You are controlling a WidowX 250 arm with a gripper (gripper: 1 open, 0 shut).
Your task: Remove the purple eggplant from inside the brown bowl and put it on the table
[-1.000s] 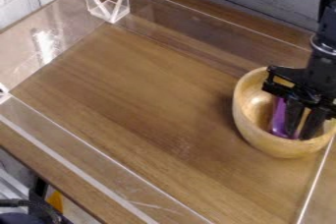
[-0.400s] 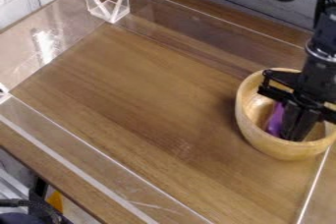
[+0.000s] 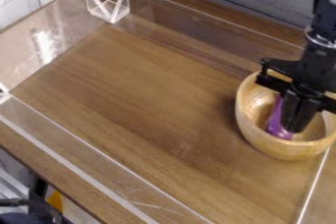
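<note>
The closed gripper [image 3: 297, 128] is beside 1 purple eggplant [image 3: 274, 120] inside the wooden bowl [image 3: 250, 135]; grasping, lifting and placing remain.

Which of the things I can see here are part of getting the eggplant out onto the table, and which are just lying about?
Part of the job:
- purple eggplant, inside the bowl
- brown bowl
- table
- black gripper, reaching into the bowl

Just there:
- clear angular piece near the far corner
</note>
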